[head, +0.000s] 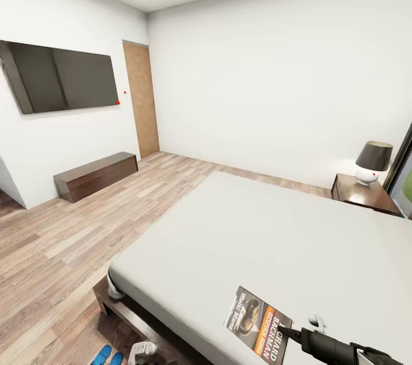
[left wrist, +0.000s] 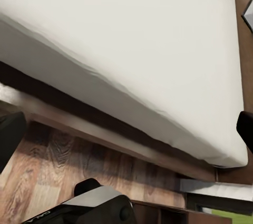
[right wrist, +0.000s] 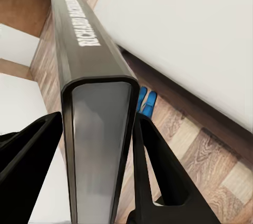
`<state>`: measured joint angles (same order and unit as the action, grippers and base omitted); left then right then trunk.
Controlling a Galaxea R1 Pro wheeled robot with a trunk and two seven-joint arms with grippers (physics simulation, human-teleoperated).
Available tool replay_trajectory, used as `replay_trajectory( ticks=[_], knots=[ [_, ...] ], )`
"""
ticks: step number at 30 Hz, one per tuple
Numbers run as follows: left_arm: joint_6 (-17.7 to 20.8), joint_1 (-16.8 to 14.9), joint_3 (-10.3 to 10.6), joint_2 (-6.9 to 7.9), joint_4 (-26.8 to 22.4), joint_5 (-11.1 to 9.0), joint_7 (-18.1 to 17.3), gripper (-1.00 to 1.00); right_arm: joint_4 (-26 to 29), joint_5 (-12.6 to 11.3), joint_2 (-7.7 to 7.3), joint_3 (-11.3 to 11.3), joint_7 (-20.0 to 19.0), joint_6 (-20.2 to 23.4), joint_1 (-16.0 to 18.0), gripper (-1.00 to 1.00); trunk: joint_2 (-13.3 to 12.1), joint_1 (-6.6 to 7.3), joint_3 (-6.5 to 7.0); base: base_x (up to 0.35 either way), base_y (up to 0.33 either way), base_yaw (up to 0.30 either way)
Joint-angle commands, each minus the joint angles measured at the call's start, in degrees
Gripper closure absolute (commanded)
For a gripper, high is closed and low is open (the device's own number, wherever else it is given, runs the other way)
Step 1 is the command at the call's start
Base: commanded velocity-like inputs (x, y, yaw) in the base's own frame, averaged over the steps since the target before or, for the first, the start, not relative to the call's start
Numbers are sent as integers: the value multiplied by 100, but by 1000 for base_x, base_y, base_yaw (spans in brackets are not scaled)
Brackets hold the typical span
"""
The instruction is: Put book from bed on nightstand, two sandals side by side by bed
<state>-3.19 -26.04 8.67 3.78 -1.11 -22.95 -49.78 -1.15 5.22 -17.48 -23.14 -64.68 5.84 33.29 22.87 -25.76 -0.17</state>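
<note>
Clamped on the book (right wrist: 97, 145), the right gripper (head: 290, 332) has a finger on each cover and the spine running straight out ahead of it (the title reads along the dark edge). From the head view the book (head: 257, 325) sits at the bed's (head: 274, 239) near edge, over the off-white mattress, its long axis in line with the right arm. That arm is plainly the nearer one. A nightstand (head: 366, 196) with a lamp (head: 372, 163) stands well away at the bed's far right corner. Blue sandals (head: 107, 356) lie on the floor beside the bed; the left gripper (head: 143, 349) is spread and empty.
</note>
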Motion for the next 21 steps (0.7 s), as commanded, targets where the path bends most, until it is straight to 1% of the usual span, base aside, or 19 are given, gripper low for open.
replay_trajectory(
  ticks=[1,21],
  knots=[
    [-33,-2,48,0,6,-34,-9,-100,-7,46,-3,-85,-18,49,4,100,5,-2,-2,0,0,297],
    [-33,3,54,0,6,-34,-9,-100,-8,46,-2,-85,-17,49,3,100,5,-2,-2,0,0,297]
  ],
)
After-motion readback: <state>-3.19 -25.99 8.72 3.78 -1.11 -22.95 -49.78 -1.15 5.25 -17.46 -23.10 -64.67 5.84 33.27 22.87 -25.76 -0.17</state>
